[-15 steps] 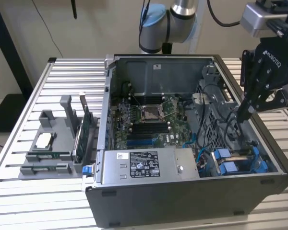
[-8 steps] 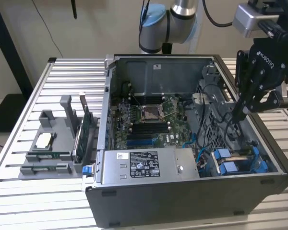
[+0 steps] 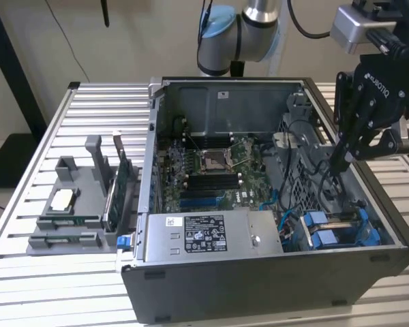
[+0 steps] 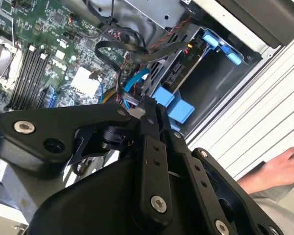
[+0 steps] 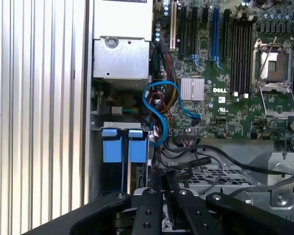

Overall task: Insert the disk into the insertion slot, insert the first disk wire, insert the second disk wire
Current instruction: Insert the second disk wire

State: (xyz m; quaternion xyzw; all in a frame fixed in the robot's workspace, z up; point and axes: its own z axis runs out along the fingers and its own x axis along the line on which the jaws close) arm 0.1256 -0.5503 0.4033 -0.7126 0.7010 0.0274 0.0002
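- While my claw [image 3: 335,163] hangs inside the computer case [image 3: 273,286], its fingers look pressed together.
- My disk [image 3: 341,228] sits in the case's slot at 4 o'clock, its long side lying flat.

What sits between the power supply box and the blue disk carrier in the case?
In the first wrist view, a bundle of wires with a looping blue cable lies between the power supply box and the disk carrier.
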